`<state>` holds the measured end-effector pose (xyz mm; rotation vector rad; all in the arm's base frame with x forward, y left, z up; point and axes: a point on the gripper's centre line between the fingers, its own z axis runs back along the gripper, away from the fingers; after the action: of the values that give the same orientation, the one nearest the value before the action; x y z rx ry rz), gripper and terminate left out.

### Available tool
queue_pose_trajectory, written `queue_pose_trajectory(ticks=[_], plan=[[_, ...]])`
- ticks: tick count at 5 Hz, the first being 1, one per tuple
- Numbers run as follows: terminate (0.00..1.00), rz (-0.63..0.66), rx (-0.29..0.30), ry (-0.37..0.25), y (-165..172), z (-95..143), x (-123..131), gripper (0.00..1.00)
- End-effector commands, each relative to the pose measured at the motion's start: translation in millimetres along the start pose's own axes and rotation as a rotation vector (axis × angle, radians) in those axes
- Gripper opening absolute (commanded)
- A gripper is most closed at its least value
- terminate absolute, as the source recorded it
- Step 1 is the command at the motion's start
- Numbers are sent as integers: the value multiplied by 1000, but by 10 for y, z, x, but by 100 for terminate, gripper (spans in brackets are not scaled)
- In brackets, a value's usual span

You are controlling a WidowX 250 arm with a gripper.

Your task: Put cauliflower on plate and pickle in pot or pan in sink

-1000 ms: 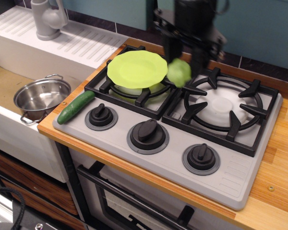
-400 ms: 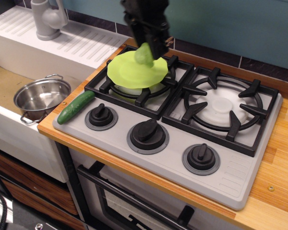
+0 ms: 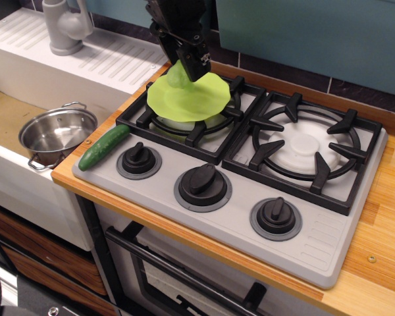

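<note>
The lime-green plate [image 3: 191,100] lies on the left burner grate of the stove. My gripper [image 3: 183,67] is shut on the pale green cauliflower [image 3: 177,75] and holds it over the plate's back left edge, low above it. The dark green pickle [image 3: 104,147] lies on the stove's front left corner, next to the left knob. The steel pot [image 3: 56,132] with wire handles stands in the sink [image 3: 6,118] at the left, with nothing in it.
A grey tap [image 3: 64,25] stands on the ribbed drainboard [image 3: 112,60] behind the sink. Three black knobs [image 3: 203,183] line the stove front. The right burner grate [image 3: 309,148] is bare. The wooden counter edge [image 3: 382,217] runs along the right.
My gripper has carried the cauliflower leftward from between the burners to the plate's back left edge. Pickle, pot and plate have not moved.
</note>
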<state>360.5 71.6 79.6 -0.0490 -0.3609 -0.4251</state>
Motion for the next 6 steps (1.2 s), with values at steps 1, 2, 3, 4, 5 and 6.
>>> queue_pose_trajectory(ticks=[1, 2, 3, 4, 5, 6], plan=[[0, -8, 46, -38, 16, 61, 127, 100], [0, -7, 34, -15, -24, 114, 131, 100], [0, -10, 30, 16, -28, 207, 154, 100], [0, -20, 27, 36, 7, 302, 160, 100], [0, -30, 11, 52, 57, 379, 142, 100], [0, -44, -3, 67, 102, 472, 102, 100]])
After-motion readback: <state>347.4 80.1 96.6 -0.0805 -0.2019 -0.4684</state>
